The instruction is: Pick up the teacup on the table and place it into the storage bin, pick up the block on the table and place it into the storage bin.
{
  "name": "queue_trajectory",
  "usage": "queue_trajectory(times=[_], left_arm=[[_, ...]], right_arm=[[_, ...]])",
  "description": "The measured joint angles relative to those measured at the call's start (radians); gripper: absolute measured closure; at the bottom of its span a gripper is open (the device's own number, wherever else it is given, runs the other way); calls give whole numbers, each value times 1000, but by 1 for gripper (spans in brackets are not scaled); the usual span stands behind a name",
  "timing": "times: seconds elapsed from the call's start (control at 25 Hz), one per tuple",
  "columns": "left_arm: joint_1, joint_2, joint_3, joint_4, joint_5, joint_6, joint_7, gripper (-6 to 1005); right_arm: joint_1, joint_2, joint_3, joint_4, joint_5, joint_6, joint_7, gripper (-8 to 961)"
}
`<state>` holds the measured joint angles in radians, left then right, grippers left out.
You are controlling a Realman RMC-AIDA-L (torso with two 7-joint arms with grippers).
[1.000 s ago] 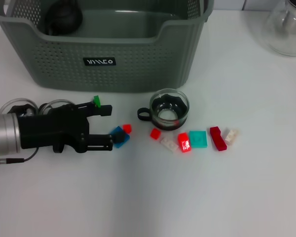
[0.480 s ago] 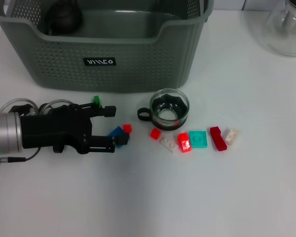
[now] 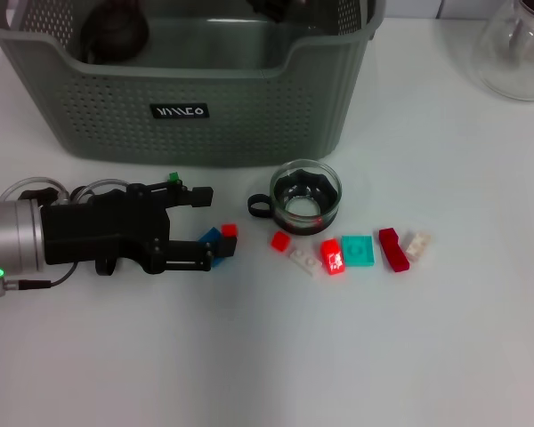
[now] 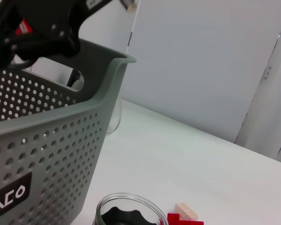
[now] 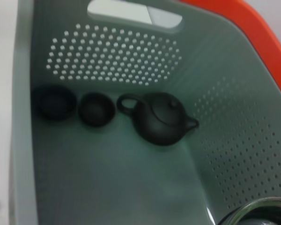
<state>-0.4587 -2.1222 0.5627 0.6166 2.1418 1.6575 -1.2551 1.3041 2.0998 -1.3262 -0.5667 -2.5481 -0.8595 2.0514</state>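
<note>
The glass teacup (image 3: 295,197) with a dark handle stands on the table just in front of the storage bin (image 3: 182,111); the left wrist view shows its rim (image 4: 126,208). A blue block (image 3: 217,245) with a small red one (image 3: 229,230) beside it lies at the fingertips of my left gripper (image 3: 203,229), which is open and low over the table. More blocks, red (image 3: 332,256), teal (image 3: 357,251) and others, lie right of the teacup. My right gripper (image 4: 40,33) hangs over the bin's far side. The right wrist view looks down into the bin (image 5: 107,178).
Inside the bin lie a dark teapot (image 5: 157,117) and two dark cups (image 5: 97,108). A glass vessel (image 3: 521,49) stands at the back right. A tiny green block (image 3: 172,178) lies by my left gripper. A glass rim shows at the right gripper.
My left gripper has crept right, with one fingertip still over the blue block. A dark part of the right arm has come into the head view above the bin's back.
</note>
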Motion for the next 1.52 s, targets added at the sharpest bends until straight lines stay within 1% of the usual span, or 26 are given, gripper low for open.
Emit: queue_trajectory(times=[0.2,0.52,0.8,1.52], left_arm=[[0,-1,-4,0,0,1,0,136],[0,-1,-6,0,0,-2,0,138],[-1,-1,-6,0,0,-4,0,138],[-2,-1,-3,0,0,0,0,137]], right_arm=[[0,2,-22,23,-1,30,3,837],[-6,2,-24,34,-1,44,0,830],[-12,5,-55,37,-1,49,7,824],[-25,9,-57,27,4,41,27,809]])
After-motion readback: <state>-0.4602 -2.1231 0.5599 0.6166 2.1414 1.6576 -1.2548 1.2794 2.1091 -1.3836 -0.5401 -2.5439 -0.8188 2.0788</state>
